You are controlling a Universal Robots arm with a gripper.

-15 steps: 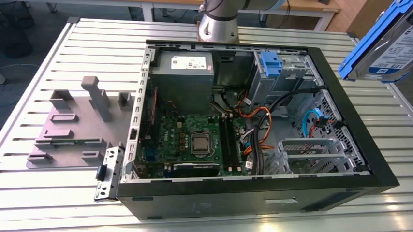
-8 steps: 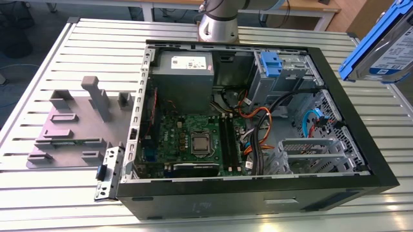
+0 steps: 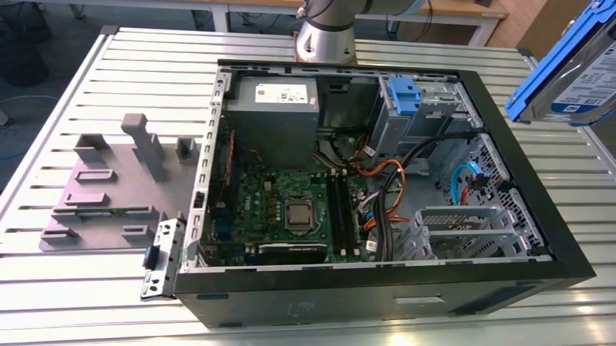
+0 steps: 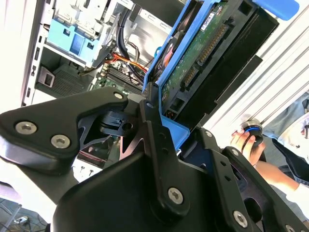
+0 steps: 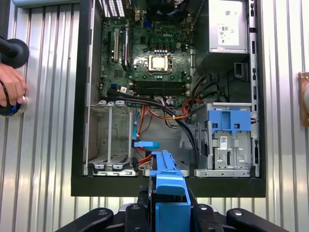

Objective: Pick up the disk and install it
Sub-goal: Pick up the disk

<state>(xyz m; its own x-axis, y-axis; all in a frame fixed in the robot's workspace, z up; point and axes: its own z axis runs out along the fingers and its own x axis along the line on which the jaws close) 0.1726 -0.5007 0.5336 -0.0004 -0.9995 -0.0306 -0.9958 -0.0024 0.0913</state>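
one disk (image 4: 203, 53) in its blue carrier sits clamped on edge between the gripper (image 4: 157, 121) fingers, lifted clear above the open computer case (image 3: 539, 216), over its drive-bay edge. judging from this, keep the carrier square to the grey metal bay (image 5: 229, 145), and clear of the cables (image 5: 169, 113).

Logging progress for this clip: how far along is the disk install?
Pickup looks done: the gripper is shut on the silver hard drive in its blue plastic carrier, held in the air beside the open black computer case. Installation is left: the grey metal bay with its blue latch holds no drive yet.
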